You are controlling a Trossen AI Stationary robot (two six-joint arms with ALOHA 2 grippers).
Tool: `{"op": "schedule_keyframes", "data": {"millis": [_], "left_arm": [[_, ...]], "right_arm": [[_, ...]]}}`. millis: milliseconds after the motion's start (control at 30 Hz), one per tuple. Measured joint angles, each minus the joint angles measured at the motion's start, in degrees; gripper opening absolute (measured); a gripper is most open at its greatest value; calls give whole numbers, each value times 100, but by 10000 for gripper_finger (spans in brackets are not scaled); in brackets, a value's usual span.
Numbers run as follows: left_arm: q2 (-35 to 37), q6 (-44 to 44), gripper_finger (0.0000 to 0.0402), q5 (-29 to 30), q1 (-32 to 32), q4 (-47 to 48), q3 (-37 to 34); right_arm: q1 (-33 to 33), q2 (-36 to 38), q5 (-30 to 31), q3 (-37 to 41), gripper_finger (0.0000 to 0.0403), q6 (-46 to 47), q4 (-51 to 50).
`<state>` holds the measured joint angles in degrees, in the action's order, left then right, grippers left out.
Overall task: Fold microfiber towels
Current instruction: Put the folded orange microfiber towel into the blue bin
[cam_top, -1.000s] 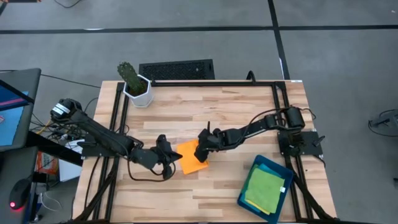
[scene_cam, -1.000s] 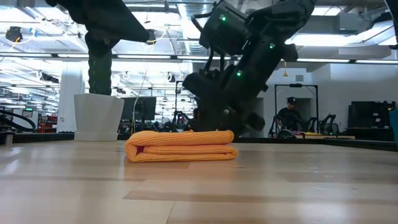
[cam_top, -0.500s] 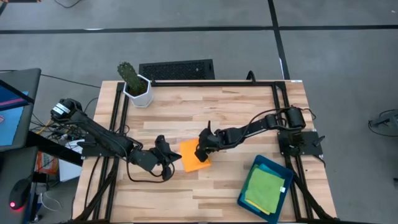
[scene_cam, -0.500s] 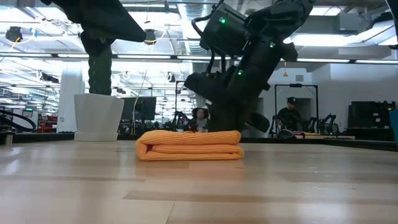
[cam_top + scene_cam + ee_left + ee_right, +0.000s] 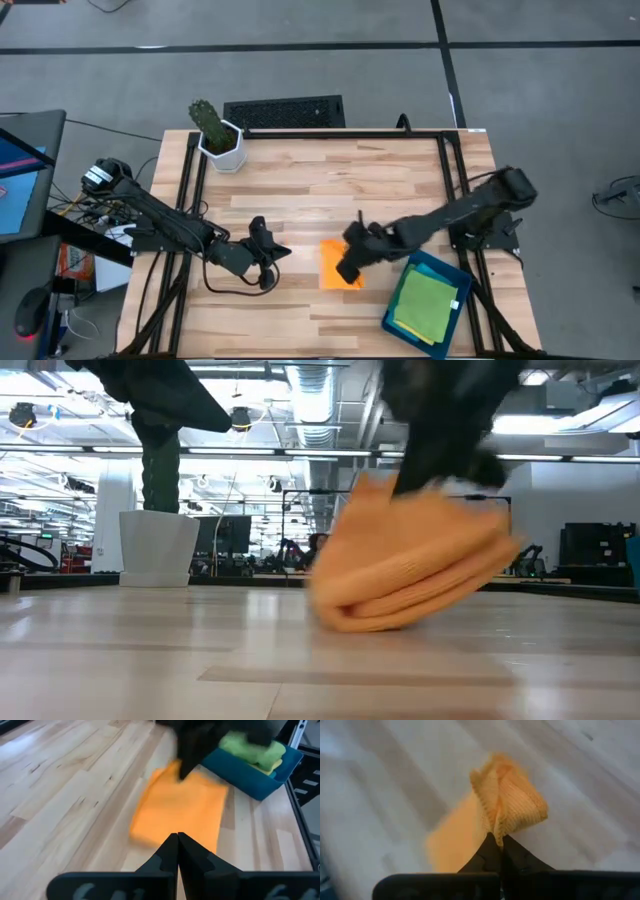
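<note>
Orange towel (image 5: pixel 338 265) shifted, in right tool (image 5: pixel 352 267)

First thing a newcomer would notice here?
The folded orange towel at the table's front centre, one edge pinched and lifted by the right gripper. Next, the teal tray at the front right corner holding a green towel. The left gripper waits shut beside the orange towel.

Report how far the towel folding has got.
Done: folded green towel and a yellow one lie in the tray. In hand: the right gripper is shut on the folded orange towel, lifting one end beside the tray. Left: set it in. Left gripper waits, shut.
</note>
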<state>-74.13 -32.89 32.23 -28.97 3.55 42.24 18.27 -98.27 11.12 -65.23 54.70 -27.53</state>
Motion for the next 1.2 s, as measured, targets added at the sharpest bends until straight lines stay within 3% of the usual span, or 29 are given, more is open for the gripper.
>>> {"op": "schedule_keyframes", "data": {"millis": [400, 567, 800, 1067, 1200], "left_arm": [[0, 113, 0, 11, 0, 13, 0], [0, 75, 0, 15, 0, -2, 0], [0, 77, 0, 234, 15, -4, 0], [0, 68, 0, 315, 20, -2, 0], [0, 66, 0, 315, 20, -2, 0]], "right_arm": [[1626, 1606, 1594, -13, 13, 1476, -751], [2576, 1842, 2349, -13, 13, 2814, -1539], [3692, 2012, 3571, -17, 13, 3977, -1739], [4460, 1826, 3648, -17, 13, 5826, -2772], [4745, 1547, 2995, -17, 13, 6842, -3429]]}}
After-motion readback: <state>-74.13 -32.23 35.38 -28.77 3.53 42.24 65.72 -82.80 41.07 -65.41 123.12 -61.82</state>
